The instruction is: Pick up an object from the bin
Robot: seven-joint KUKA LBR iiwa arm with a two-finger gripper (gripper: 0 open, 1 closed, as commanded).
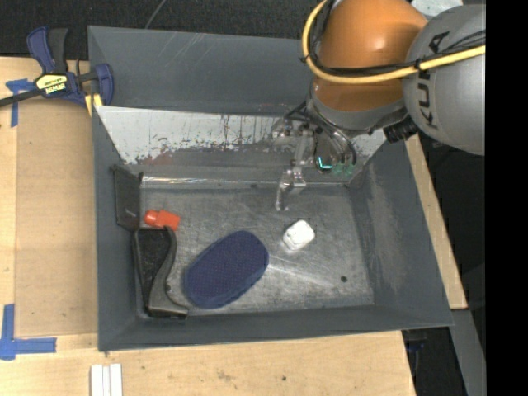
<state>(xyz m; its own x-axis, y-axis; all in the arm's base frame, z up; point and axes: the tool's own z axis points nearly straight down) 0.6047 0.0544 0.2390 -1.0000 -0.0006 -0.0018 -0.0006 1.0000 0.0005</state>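
Hovering claw [287, 195] near back wall of bin [247, 73]; how far open cannot be told | small white lump [298, 236] on bin floor just nearer the camera | blue oval pad [225, 269] to its left | black tool [153, 271] along left wall

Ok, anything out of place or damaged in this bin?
Nothing spilled or broken. The back wall is scuffed and speckled with dark marks, and the black tool lies pushed against the left wall. The blue pad and white piece lie loose.
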